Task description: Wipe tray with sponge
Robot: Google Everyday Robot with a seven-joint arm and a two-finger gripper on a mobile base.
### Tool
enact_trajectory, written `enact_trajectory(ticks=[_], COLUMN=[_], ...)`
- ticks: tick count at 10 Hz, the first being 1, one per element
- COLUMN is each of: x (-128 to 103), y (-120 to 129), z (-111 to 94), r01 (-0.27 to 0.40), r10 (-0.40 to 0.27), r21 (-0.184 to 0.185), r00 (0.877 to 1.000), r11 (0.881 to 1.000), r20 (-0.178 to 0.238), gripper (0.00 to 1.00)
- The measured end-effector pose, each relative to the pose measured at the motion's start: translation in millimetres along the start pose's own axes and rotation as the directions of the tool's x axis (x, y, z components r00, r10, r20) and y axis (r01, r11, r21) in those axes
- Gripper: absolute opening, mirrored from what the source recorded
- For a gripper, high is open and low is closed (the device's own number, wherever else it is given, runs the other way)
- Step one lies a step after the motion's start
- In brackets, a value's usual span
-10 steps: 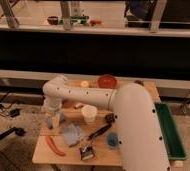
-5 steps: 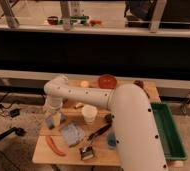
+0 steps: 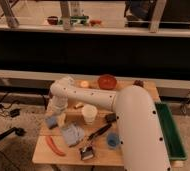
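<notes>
Claw (image 3: 56, 116) hangs low at the worktop's (image 3: 70, 156) left edge, right at the sponge (image 3: 51, 122), spread or pinching I cannot tell, while the tray (image 3: 171, 131) far right awaits wiping.

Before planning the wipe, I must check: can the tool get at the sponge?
Probably yes: the tool is right at the sponge, near the left edge of the table, with nothing between them.

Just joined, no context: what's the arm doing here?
The arm stretches left across the table, with its gripper down right at the sponge, next to the cloth. The tray sits at the far right, well apart from the sponge; wiping has not started.
</notes>
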Motion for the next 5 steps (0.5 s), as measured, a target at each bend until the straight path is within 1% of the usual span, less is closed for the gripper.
enact_trajectory(ticks=[2,4,5], x=[-1.2,-2.9,-3.4], y=[2.6,4.8,5.0], z=[1.9,4.0,3.0], r01=[0.003,0.009,0.012], r10=[-0.003,-0.009,-0.012], r21=[-0.001,-0.005,-0.004], r00=[1.0,1.0,1.0], r11=[1.0,1.0,1.0], r20=[0.009,0.017,0.017], gripper=[0.47,0.24,0.16])
